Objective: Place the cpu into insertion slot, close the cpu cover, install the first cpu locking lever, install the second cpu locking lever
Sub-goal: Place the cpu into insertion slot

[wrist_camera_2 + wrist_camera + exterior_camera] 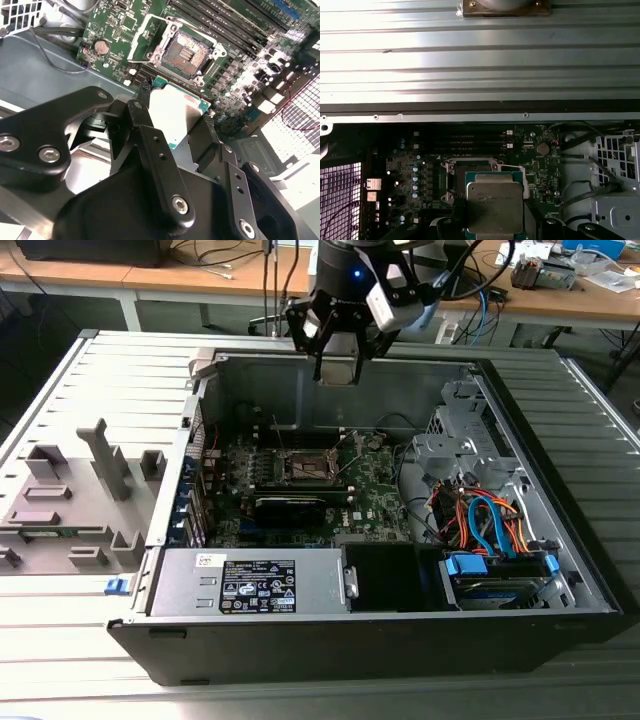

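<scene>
The cpu (495, 205) is clamped in the gripper (175, 127) and suspended well above the open insertion slot (190, 50) of the motherboard (117, 27)

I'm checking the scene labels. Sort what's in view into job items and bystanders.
Job: gripper, shut on the cpu; insertion slot, empty; cpu cover, open.
Bystanders: power supply; coloured cables; coin battery; grey fixture block.
</scene>
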### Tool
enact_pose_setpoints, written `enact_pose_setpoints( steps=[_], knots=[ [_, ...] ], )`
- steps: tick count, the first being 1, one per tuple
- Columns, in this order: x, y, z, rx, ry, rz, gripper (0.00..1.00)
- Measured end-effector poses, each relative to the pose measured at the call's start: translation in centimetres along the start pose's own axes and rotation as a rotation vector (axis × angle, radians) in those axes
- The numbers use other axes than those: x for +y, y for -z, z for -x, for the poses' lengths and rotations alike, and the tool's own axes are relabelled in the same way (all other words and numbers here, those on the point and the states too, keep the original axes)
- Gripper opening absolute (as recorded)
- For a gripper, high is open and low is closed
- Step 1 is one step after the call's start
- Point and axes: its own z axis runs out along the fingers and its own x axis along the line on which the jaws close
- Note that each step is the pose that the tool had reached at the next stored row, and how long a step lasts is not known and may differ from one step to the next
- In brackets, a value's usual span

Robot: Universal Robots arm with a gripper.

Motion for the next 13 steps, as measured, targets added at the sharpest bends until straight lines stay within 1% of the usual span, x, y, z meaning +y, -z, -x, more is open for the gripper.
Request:
enact_pose_setpoints(
  steps=[5,13],
  knots=[
    [-0.44,-0.05,-0.54,0.0006,0.009,-0.0001,0.54],
    [-0.82,-0.11,-0.87,0.0008,0.014,-0.0001,0.54]
  ],
)
